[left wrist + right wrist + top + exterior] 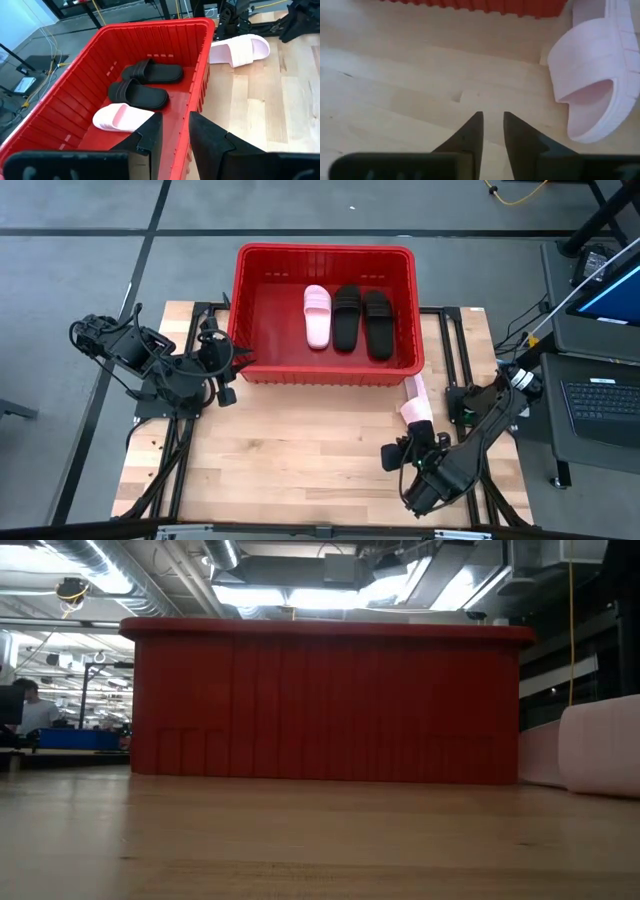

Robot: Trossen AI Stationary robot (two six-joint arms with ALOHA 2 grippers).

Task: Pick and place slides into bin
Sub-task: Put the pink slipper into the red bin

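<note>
The last pale pink slide [415,400] lies on the wooden table [300,450], outside the bin [325,372], just beside the bin's near right corner. The right gripper [398,456] hovers over the table near that slide, on the side away from the bin and apart from it; its fingers [470,135] stand close together with only a narrow gap, and they hold nothing. In the right wrist view the slide [597,75] shows its open end and wide strap just ahead and to one side of the fingertips, with bare wood between.

The left gripper [228,380] waits at the bin's near left corner, high above its rim, fingers [150,137] a little apart and empty.

Inside the bin lie three slides side by side: a pale pink one [317,315], then two black ones [347,317] [378,324], toward the bin's right half.
</note>
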